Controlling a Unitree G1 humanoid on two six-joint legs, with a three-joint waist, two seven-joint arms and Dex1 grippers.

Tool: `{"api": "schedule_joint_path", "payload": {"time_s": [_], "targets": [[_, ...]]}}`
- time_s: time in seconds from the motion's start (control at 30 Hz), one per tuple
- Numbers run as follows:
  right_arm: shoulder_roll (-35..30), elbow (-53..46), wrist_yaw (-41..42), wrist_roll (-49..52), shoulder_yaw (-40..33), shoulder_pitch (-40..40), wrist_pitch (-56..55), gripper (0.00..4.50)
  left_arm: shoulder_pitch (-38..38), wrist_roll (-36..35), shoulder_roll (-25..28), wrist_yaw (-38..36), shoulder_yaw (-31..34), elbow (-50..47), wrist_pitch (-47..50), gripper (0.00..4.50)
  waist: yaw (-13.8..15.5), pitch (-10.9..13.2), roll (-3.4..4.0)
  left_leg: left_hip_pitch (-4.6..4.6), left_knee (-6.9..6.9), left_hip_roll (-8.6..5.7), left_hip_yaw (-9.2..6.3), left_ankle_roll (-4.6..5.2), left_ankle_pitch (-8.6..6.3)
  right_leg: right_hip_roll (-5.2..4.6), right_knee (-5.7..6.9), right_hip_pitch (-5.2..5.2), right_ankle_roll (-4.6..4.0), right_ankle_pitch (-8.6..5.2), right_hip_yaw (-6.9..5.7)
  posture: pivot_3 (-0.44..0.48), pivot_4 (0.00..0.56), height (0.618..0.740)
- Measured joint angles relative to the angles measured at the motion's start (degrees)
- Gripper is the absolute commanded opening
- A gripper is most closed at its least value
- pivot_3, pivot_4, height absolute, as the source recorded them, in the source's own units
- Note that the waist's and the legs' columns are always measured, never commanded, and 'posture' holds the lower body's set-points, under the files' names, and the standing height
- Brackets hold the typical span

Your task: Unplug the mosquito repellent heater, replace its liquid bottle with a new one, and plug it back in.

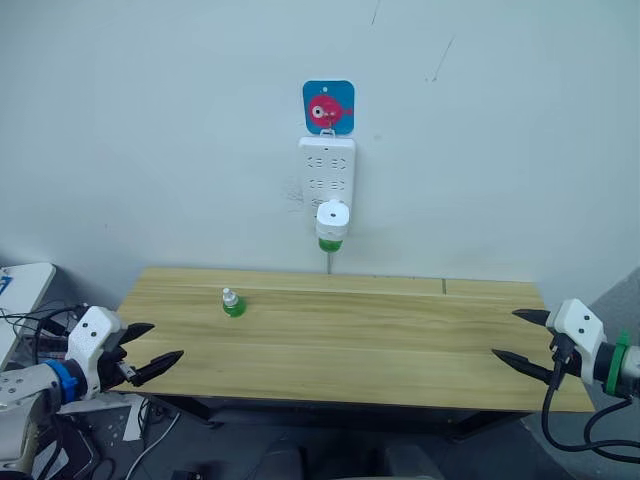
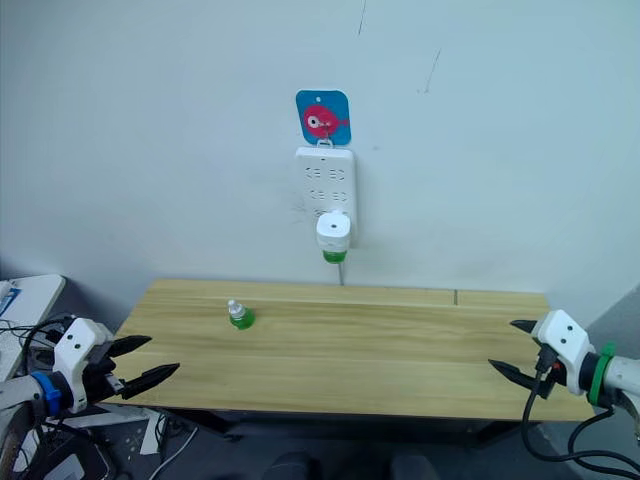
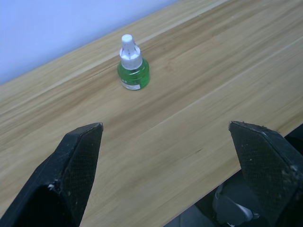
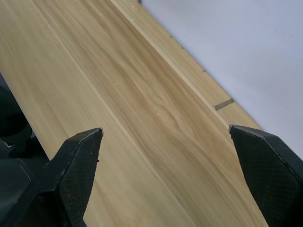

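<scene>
The white mosquito repellent heater [image 1: 332, 217] is plugged into the bottom of a white power strip [image 1: 327, 172] on the wall, with a green liquid bottle [image 1: 331, 243] hanging under it. A second green bottle with a white cap [image 1: 233, 303] [image 3: 133, 70] stands upright on the wooden table [image 1: 380, 350], left of centre. My left gripper [image 1: 152, 347] hovers open at the table's front left corner, pointing toward that bottle. At the front right edge my right gripper [image 1: 520, 337] is open too, and holds nothing.
A blue hook plate with a pink fish [image 1: 328, 106] holds the power strip on the wall. A white side table with cables [image 1: 22, 290] stands left of the table. The strip's cord [image 1: 328, 262] drops behind the table's back edge.
</scene>
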Motion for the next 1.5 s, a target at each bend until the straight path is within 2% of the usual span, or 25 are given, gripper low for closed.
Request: {"api": "schedule_joint_path", "payload": {"time_s": [0.2, 0.3, 0.47, 0.5, 0.57, 0.63, 0.97, 1.27, 1.37, 1.5], "targets": [[0.0, -12.4, -1.1, 5.5, -0.7, -0.3, 9.0, 4.47, -2.8, -5.1, -0.1, -0.7, 0.3, -3.6, 7.8, 4.50, -0.1, 0.0, 0.00, -0.01, 0.03, 0.04, -0.07, 0.00, 0.00, 0.01, 0.01, 0.00, 0.01, 0.00, -0.04, -0.062, 0.066, 0.723], [0.1, -22.1, -5.1, 11.5, -1.3, -5.5, 16.9, 4.47, -9.4, -7.0, -1.2, 0.6, -0.9, -6.7, 11.9, 4.50, -0.3, 0.2, 0.05, -0.02, 0.06, 0.01, -0.04, 0.00, 0.00, 0.02, 0.01, 0.00, 0.05, 0.03, 0.00, -0.101, 0.072, 0.723], [1.3, -31.4, -12.7, 19.1, -3.4, -10.6, 26.8, 4.47, -20.6, -8.1, -3.4, 1.8, -5.0, -7.9, 16.0, 4.50, -0.6, 0.3, -0.21, -0.15, 0.04, -0.08, -0.01, -0.09, -0.06, 0.10, -0.09, 0.00, 0.14, -0.02, -0.03, -0.157, 0.081, 0.723], [1.6, -32.2, -13.7, 19.8, -3.4, -10.7, 28.0, 4.49, -22.2, -8.1, -3.9, 1.7, -5.5, -7.6, 16.3, 4.32, -0.8, 0.4, -0.23, -0.17, 0.04, -0.08, -0.01, -0.12, -0.07, 0.11, -0.11, 0.00, 0.14, -0.02, -0.02, -0.167, 0.084, 0.723], [2.7, -33.9, -16.5, 20.7, -3.7, -10.9, 30.3, 4.50, -27.7, -8.1, -5.3, 1.4, -7.3, -5.2, 17.1, 3.92, -1.2, 0.5, -0.30, -0.20, 0.06, -0.11, -0.01, -0.12, -0.07, 0.24, -0.11, 0.00, 0.16, -0.01, -0.05, -0.182, 0.089, 0.723], [3.6, -36.0, -19.2, 21.0, -4.0, -10.9, 31.8, 4.50, -33.2, -7.5, -6.2, 0.9, -9.2, -2.0, 16.7, 3.92, -1.9, 0.6, -0.33, -0.18, 0.06, -0.10, 0.00, -0.12, -0.07, 0.27, -0.11, 0.01, 0.18, -0.01, -0.01, -0.196, 0.093, 0.723], [5.8, -42.8, -28.7, 21.2, -1.4, -13.6, 37.4, 4.50, -50.1, -0.4, -13.2, -0.3, -14.9, 19.5, 6.1, 3.92, -6.3, 1.7, -0.68, -0.24, 0.07, -0.07, -0.04, -0.12, -0.07, 0.36, -0.15, -0.02, 0.26, 0.03, 0.02, -0.273, 0.126, 0.723], [6.2, -44.8, -32.6, 23.5, -0.9, -15.7, 41.3, 4.50, -58.1, 3.9, -15.1, -2.5, -15.9, 33.4, -2.5, 3.92, -9.4, 2.8, -0.77, -0.61, 0.06, -0.09, -0.12, -0.11, -0.08, 0.35, -0.16, -0.34, 0.34, 0.03, -0.01, -0.295, 0.142, 0.723], [6.2, -45.2, -33.5, 24.1, -0.8, -16.3, 42.1, 4.50, -59.6, 4.8, -15.6, -3.7, -16.1, 36.1, -4.1, 3.92, -9.5, 2.8, -0.76, -1.11, 0.16, -0.10, -0.13, -0.10, -0.08, 0.35, -0.07, -0.85, 0.43, 0.09, -0.04, -0.295, 0.144, 0.723], [6.2, -45.2, -33.9, 25.2, -0.4, -16.9, 42.7, 4.50, -61.4, 5.7, -16.7, -4.5, -16.2, 39.2, -5.7, 3.92, -9.4, 3.0, -0.81, -1.15, 0.17, -0.17, -0.13, -0.10, -0.07, 0.35, -0.06, -0.84, 0.48, 0.11, -0.04, -0.292, 0.150, 0.723]]}}
